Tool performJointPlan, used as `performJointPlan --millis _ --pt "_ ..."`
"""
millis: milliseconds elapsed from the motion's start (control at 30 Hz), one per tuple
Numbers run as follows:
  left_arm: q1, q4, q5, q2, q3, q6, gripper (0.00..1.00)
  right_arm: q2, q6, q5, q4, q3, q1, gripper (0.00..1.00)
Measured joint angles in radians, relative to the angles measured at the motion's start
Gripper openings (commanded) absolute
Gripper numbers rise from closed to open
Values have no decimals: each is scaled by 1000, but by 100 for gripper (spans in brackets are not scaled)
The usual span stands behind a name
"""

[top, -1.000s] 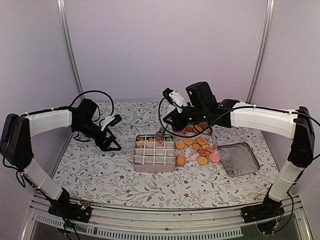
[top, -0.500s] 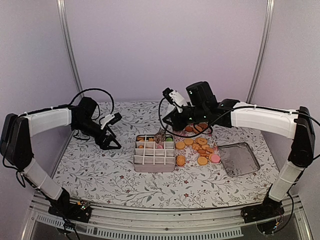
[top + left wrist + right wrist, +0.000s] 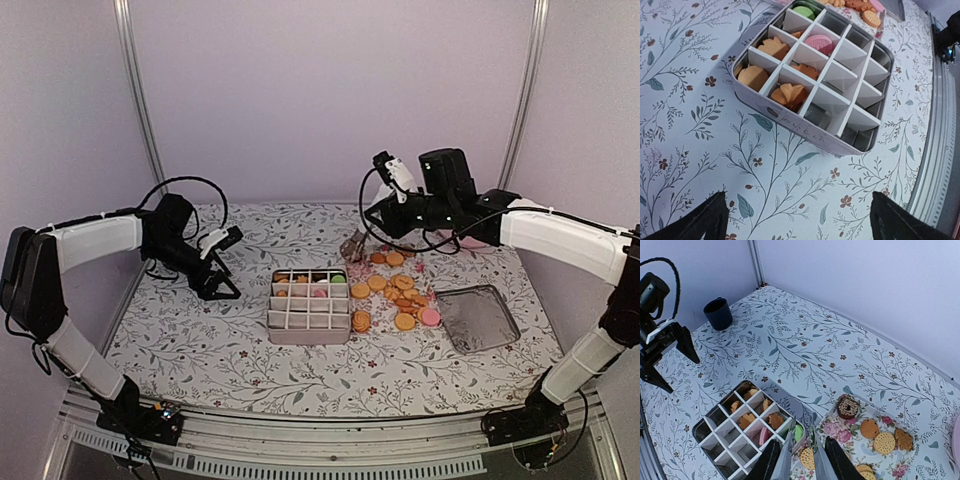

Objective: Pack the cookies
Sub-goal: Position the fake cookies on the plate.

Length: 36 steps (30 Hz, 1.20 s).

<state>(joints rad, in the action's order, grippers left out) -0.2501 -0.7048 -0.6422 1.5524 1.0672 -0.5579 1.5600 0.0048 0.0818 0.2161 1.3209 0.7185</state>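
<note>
no words or numbers can be read here. the side of the tin [image 3: 805,131] has some faint curly marks on it — they are too blurry to tell if they are letters.
</note>
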Motion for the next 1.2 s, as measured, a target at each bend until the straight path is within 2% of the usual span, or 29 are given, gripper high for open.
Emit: performJointPlan --millis 200,800,1200 --pt "4 -3 2 0 13 0 99 -16 23 -37 2 -75 -63 29" --pt "5 -18 -15 0 32 0 99 -129 17 -136 38 -211 -120 29" --pt "5 -19 -29 0 45 0 99 -199 33 -98 53 -272 -123 37"
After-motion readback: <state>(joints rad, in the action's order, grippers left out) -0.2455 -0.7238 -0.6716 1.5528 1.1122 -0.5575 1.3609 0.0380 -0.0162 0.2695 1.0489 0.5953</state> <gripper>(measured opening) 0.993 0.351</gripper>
